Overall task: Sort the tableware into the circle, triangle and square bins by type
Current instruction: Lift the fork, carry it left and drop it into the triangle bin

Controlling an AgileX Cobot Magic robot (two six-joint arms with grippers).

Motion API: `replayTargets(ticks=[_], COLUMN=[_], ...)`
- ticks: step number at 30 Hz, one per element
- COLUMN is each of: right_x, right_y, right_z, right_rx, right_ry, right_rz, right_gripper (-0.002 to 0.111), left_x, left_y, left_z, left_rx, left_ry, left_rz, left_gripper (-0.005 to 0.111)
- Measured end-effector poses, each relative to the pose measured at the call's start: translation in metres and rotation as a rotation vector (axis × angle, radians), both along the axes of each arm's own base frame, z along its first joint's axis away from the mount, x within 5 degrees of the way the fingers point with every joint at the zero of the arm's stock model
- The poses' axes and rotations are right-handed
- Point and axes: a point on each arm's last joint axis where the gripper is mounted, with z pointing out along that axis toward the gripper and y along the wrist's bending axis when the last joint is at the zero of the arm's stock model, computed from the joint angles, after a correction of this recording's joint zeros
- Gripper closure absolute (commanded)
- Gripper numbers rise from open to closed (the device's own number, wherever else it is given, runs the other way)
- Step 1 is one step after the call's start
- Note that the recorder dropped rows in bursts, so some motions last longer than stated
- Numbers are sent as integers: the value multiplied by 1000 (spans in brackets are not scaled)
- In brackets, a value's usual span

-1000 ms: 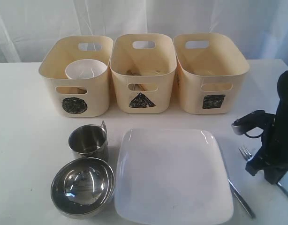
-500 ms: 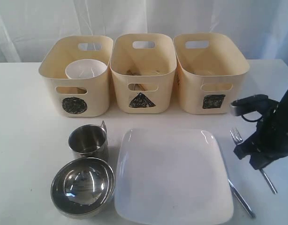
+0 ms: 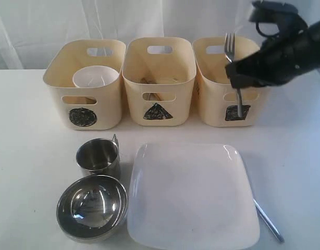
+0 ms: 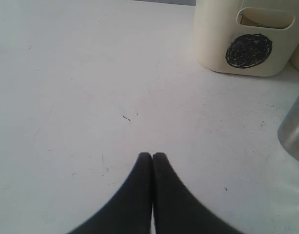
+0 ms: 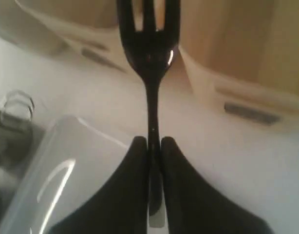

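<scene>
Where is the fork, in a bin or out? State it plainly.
Out. The right gripper holds the fork upright, tines up, in the air; its handle shows in front of the square bin.

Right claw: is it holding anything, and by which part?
Yes. The right gripper holds a steel fork by the middle of its handle, tines pointing up. The left gripper is shut on nothing.

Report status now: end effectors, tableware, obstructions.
Right end effector shut on steel fork, aloft by cream square-marked bin. Left end effector shut, empty. Nothing visibly blocking fork.
</scene>
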Motion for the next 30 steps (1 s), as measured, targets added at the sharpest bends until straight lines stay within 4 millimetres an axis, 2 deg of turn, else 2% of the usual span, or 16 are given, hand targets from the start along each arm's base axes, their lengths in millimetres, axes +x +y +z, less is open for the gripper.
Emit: replayTargets(ticks=[5,8,14,21,23,30], right_x=[31,54,95,128,134,135], right_y=[26,44,79,108,113,120], right_z=[24,24,-2,-31,-37,-44], right_rx=[97,149,186,200,204,212], right_ry=[-180,-251,-251,-235,-224,-180], right_rz=[-25,-52,-52,-30,-15,31], right_gripper=[108,108,108,108,105,76], left_x=[0,0,0,0,0,0], left_y=[0,0,0,0,0,0], left_z=[0,0,0,0,0,0], left_rx=[0,0,0,0,0,0], left_ry=[0,0,0,0,0,0], left_rz=[0,0,0,0,0,0], left_gripper=[107,107,107,107,107,107])
